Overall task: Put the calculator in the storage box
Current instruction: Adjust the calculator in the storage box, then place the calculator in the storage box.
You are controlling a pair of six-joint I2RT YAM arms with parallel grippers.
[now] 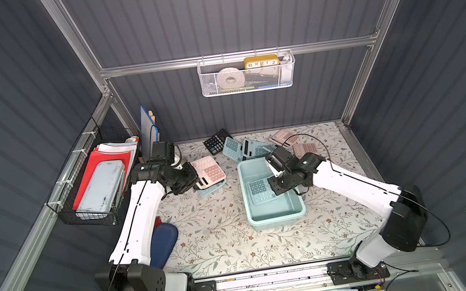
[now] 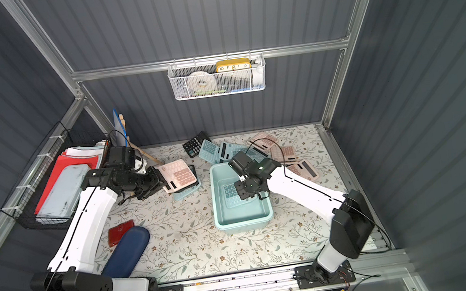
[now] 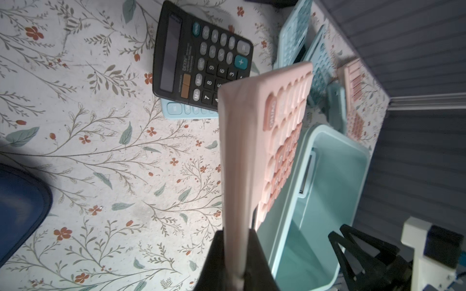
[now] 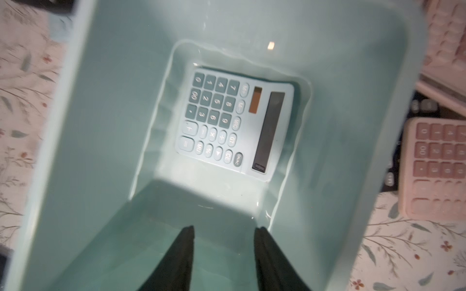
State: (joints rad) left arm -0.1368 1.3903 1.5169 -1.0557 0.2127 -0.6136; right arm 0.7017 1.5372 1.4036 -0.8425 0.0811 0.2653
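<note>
A pale blue calculator (image 4: 234, 121) lies flat, keys up, on the floor of the storage box (image 1: 277, 221) and is touched by nothing. The right hand (image 4: 224, 229) is poised over the box's mouth, jaws parted and empty. Withdrawal is judged to be the step in hand. The hand is best lifted straight up, so that the sloped walls and rolled rim are not caught and the light tub is not dragged across the desk (image 1: 222, 244).

The left hand (image 3: 234, 235) is clamped narrowly on the thin edge of a pink calculator (image 3: 282, 141), which is carried tilted just beside the box. Since only an edge is pinched, some swing is to be expected. It should be brought low over the box's free floor before it is let go.

The box is of glossy moulded plastic with rounded corners. The calculators are matt slabs with raised, rounded keys and dark display strips. The desk is covered in a floral print. A black calculator (image 3: 201, 60) rests near the box.
</note>
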